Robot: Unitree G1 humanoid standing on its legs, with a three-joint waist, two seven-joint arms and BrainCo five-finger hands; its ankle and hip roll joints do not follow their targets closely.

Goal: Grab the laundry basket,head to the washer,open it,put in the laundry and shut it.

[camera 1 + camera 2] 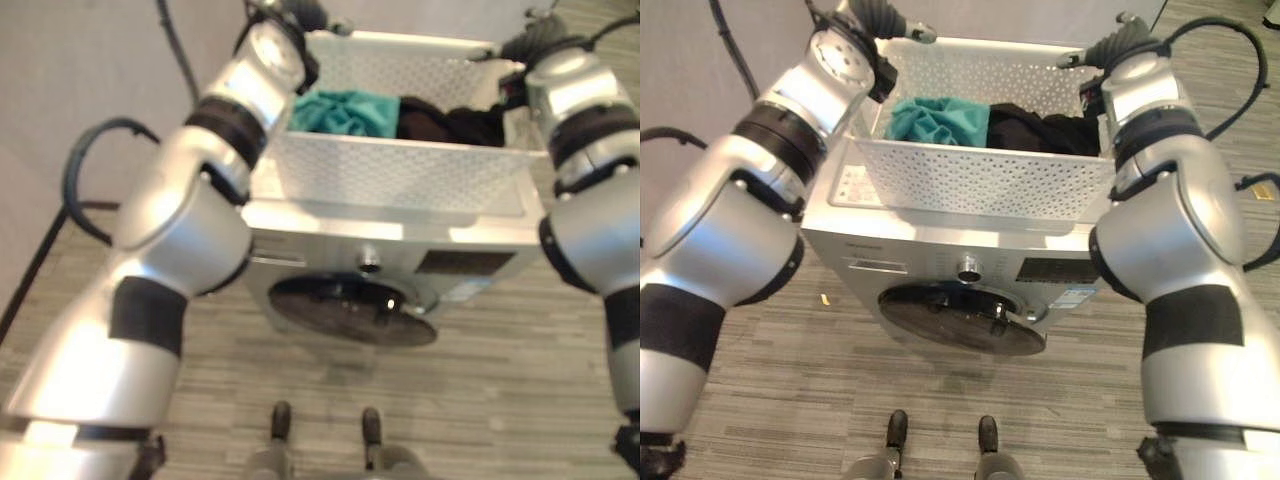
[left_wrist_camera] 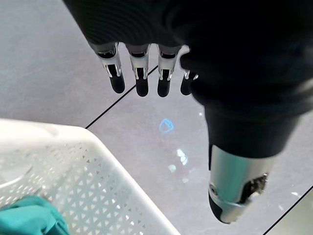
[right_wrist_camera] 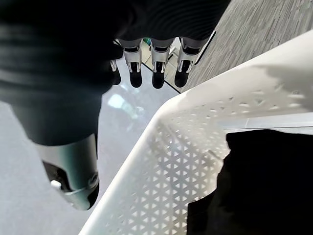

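A white perforated laundry basket (image 1: 980, 180) rests on top of the silver washer (image 1: 865, 235). Inside it lie a teal cloth (image 1: 938, 120) on the left and black laundry (image 1: 1040, 130) on the right. The washer's round dark door (image 1: 960, 318) is ajar. My left hand (image 2: 142, 78) hovers at the basket's far left corner, fingers straight, beside the rim (image 2: 88, 171) and holding nothing. At the far right corner my right hand (image 3: 156, 68) is likewise open, just outside the rim (image 3: 195, 147), with the black laundry (image 3: 269, 181) below.
A control dial (image 1: 969, 268) sits above the washer door. Striped wood-look floor (image 1: 840, 400) lies in front of the washer. A smooth grey wall stands behind the basket.
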